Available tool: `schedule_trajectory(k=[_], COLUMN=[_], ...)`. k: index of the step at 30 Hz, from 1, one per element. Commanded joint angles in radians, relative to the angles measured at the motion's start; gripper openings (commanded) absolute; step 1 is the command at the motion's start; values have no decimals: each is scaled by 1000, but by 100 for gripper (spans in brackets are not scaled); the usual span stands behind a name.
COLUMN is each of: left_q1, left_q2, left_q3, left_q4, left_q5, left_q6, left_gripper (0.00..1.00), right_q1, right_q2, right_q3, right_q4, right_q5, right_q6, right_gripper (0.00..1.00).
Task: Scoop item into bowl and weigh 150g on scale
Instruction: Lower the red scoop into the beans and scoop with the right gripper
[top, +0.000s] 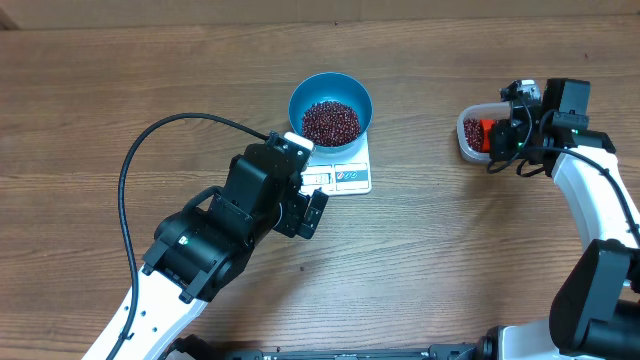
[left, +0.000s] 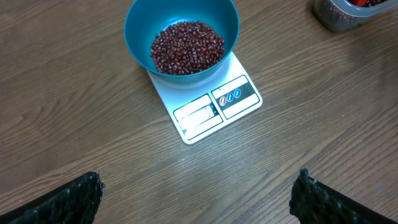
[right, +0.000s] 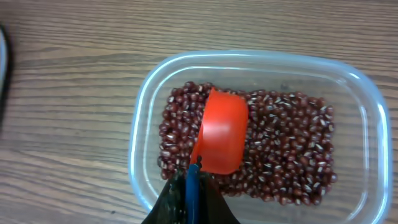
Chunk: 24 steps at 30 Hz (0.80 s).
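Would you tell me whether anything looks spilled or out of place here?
Nothing stands out. The beans lie inside the blue bowl, which sits on the scale, and inside the clear tub with the red scoop; none show on the table.

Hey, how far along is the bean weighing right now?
Done: the blue bowl sits on the scale with a heap of beans in it. In hand: the right gripper, shut on the red scoop, holds it among beans in the clear tub; the left gripper is open, holding nothing. Left: reaching the target weight; the display is unreadable.
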Motion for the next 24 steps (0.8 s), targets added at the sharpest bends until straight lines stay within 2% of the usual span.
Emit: schedule_trajectory(k=[1,15,24], left_q1=[5,5,5], left_q2=[3,3,3], left_q3=[7,7,7], left_q4=[2,2,2], left_q5=[-9,-9,-9], left_q6=[15,15,15], left_gripper=[99,100,99], right_q1=[-1,-7,-95], right_q2=[12,12,17], right_q3=[-7,-7,-7], right_q4=[0,2,-7], right_q5=[-88,-214,-316], right_q6=[-3,-2,36], right_gripper=[4,4,4])
